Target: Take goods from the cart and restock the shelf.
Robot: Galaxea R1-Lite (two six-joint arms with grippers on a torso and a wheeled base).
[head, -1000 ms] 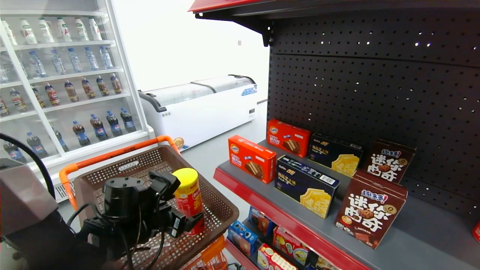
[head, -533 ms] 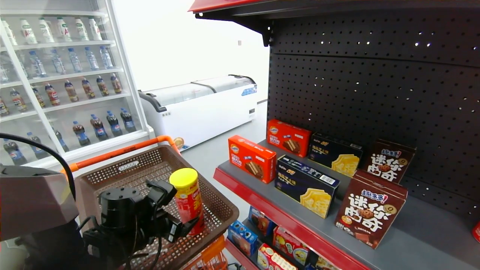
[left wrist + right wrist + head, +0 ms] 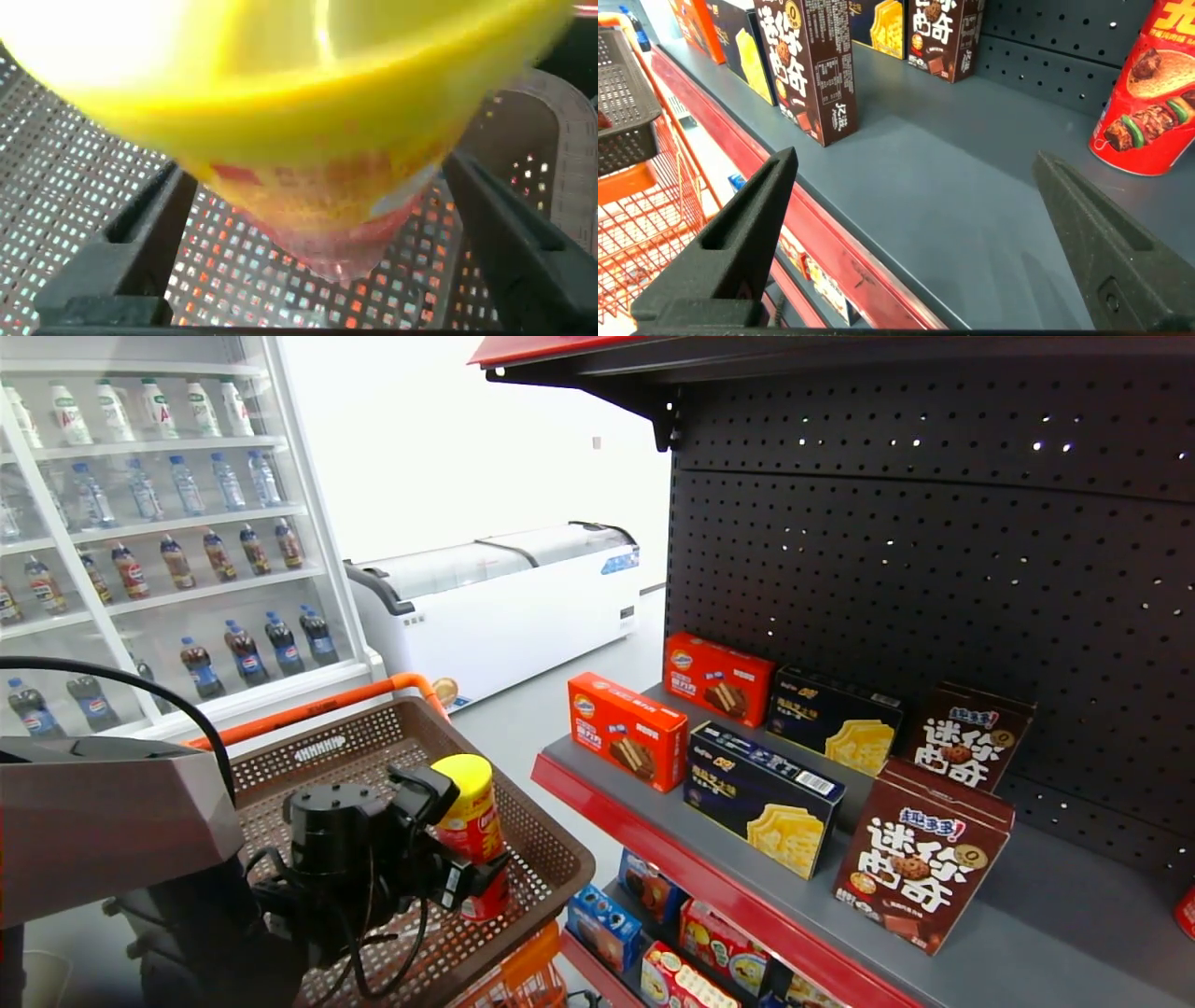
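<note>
A red can with a yellow lid stands up in the brown cart basket, and my left gripper is open around its lower body. In the left wrist view the can sits between the two black fingers, lid toward the camera, above the basket's mesh floor. My right gripper hangs open over a bare stretch of the grey shelf, nothing between its fingers. A similar red can stands on that shelf by the pegboard.
Orange, dark blue and brown snack boxes stand in two rows on the shelf; its right part is bare. More boxes fill the lower shelf. The cart's orange handle faces a drinks fridge and a chest freezer.
My left arm has shifted slightly right; the can tilted half a second ago and now stands straighter, at nearly the same spot in the basket.
</note>
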